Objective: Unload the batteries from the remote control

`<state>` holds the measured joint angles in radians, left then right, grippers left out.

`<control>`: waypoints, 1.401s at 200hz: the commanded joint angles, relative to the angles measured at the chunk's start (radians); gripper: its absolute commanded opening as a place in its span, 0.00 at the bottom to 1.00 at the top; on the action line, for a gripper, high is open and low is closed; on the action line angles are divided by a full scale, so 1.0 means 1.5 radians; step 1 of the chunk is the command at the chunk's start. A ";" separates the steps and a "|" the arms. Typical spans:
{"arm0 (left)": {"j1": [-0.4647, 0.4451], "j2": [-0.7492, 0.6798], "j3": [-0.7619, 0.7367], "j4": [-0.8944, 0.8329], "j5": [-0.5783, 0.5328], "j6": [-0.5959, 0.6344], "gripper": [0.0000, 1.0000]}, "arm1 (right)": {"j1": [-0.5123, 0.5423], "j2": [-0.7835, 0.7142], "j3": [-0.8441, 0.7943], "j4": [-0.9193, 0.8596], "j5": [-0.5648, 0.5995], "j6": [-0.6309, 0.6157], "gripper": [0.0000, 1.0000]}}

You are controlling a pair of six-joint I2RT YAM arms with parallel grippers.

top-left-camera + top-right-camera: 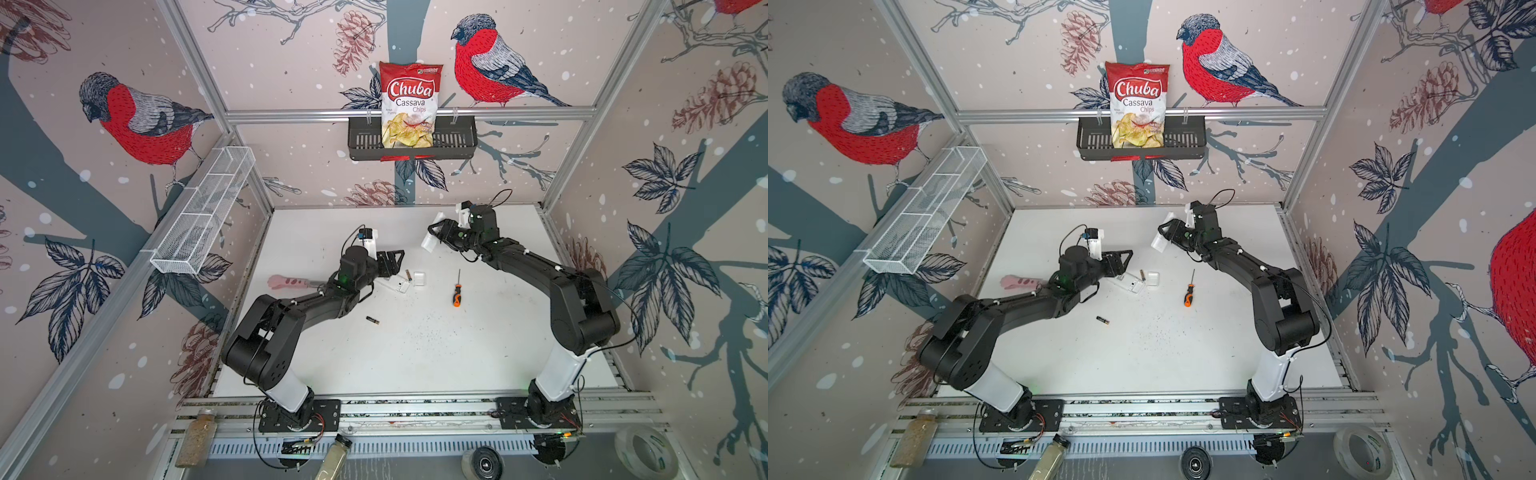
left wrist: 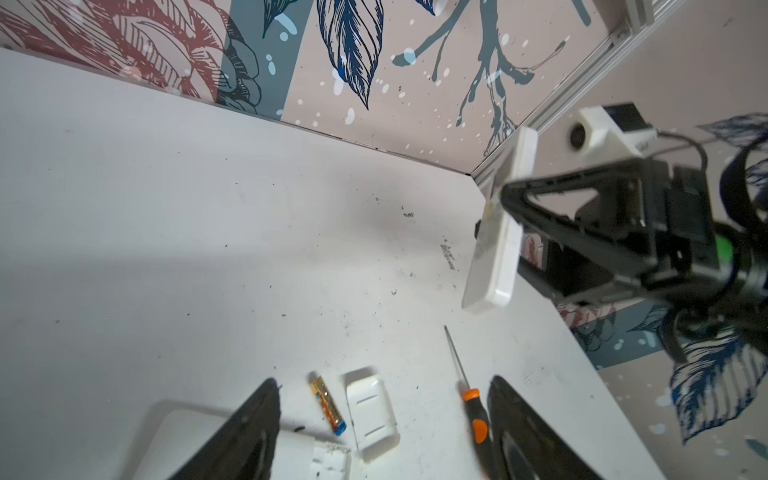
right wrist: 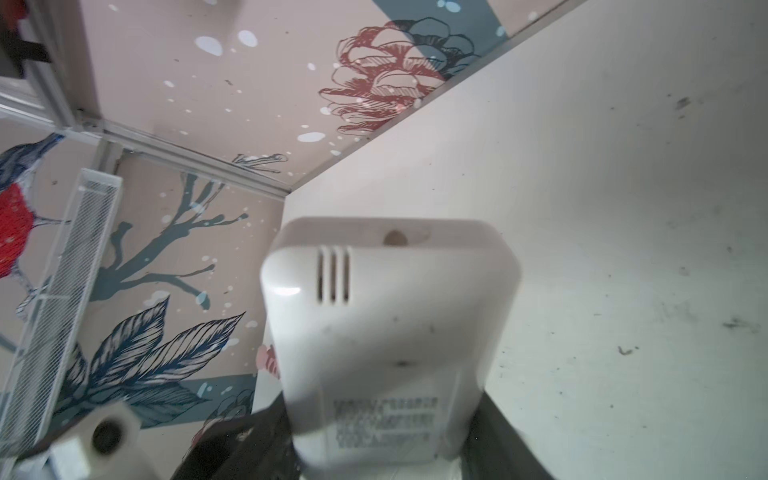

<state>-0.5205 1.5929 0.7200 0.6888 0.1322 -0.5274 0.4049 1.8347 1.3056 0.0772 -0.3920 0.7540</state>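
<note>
My right gripper (image 1: 435, 237) is shut on a white remote control (image 3: 390, 311), held tilted above the back of the table (image 1: 415, 353); it also shows in the left wrist view (image 2: 500, 249). A second white remote (image 1: 394, 285) lies on the table with its end compartment open (image 2: 328, 457). Beside that remote lie a gold battery (image 2: 327, 405) and a white cover (image 2: 371, 411). My left gripper (image 2: 383, 380) is open just above them, with nothing between its fingers. A black battery with a gold band (image 1: 372, 319) lies alone nearer the front.
An orange-and-black screwdriver (image 1: 457, 291) lies right of the cover. A pink object (image 1: 286, 281) lies behind the left arm. On the back wall a chips bag (image 1: 409, 104) stands in a black basket (image 1: 457, 141). A white wire basket (image 1: 203, 216) hangs on the left wall.
</note>
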 commanded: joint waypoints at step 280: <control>-0.140 0.265 0.123 0.299 -0.155 -0.018 0.40 | 0.063 -0.005 0.039 -0.094 0.111 -0.019 0.47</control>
<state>-0.7303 1.9793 0.8848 1.1130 -0.1139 -0.5507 0.4946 1.8473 1.3705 -0.1059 -0.2111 0.7319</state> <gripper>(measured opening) 0.409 0.567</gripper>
